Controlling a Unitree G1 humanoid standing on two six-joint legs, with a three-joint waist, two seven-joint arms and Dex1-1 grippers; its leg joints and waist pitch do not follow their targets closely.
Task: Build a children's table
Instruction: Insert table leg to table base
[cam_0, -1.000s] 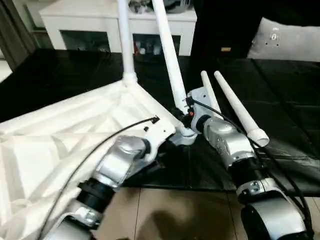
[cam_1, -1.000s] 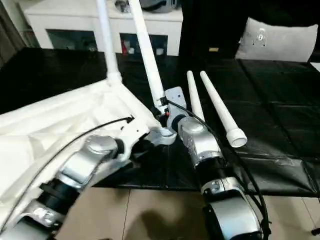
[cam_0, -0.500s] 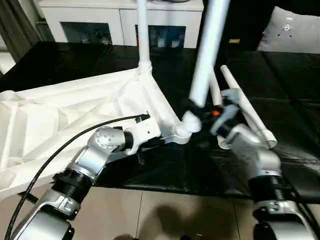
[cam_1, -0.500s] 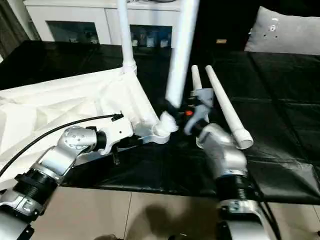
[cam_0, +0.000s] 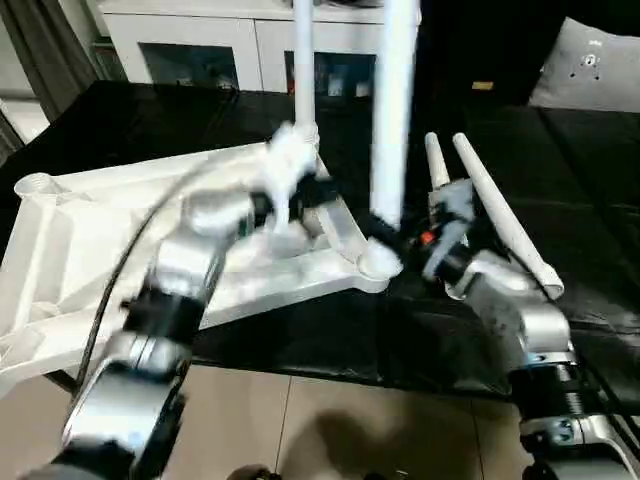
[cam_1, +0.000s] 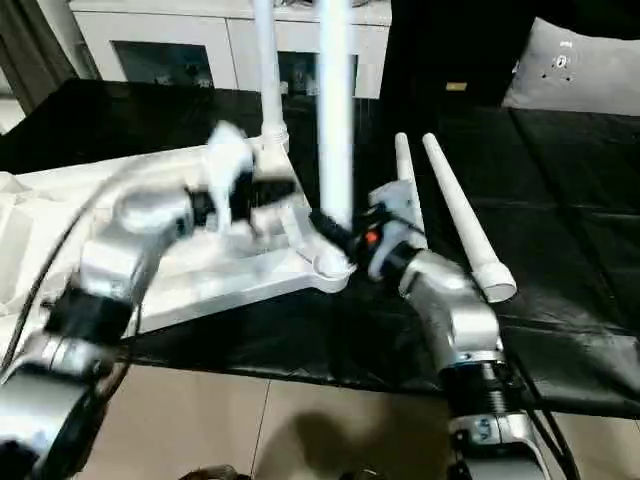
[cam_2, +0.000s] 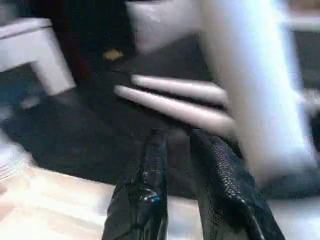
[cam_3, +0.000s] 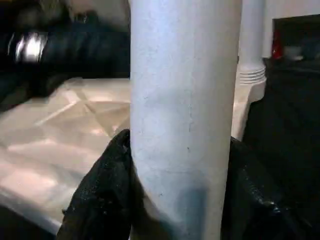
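Note:
The children's table top (cam_0: 90, 230) lies upside down, ribs up, on the left of the black worktable. One white leg (cam_0: 303, 60) stands in its far corner socket. My right gripper (cam_0: 388, 234) is shut on a second leg (cam_0: 392, 110), held upright with its lower end at the near right corner socket (cam_0: 378, 262); the right wrist view shows black fingers (cam_3: 105, 195) on both sides of the tube. Two loose legs (cam_0: 500, 215) lie side by side to the right. My left gripper (cam_2: 175, 137), blurred, hovers over the top near the standing leg, its fingers slightly apart and empty.
The black worktable (cam_0: 150, 120) ends at a front edge close to me, with tiled floor (cam_0: 330, 420) below. A white cabinet (cam_0: 200, 30) stands behind it. A grey cushion (cam_0: 590, 70) lies at the back right.
My left arm has swung up from the top's front edge to over its right edge, and its fingers have parted a little. The right gripper has stood the held leg upright at the corner socket.

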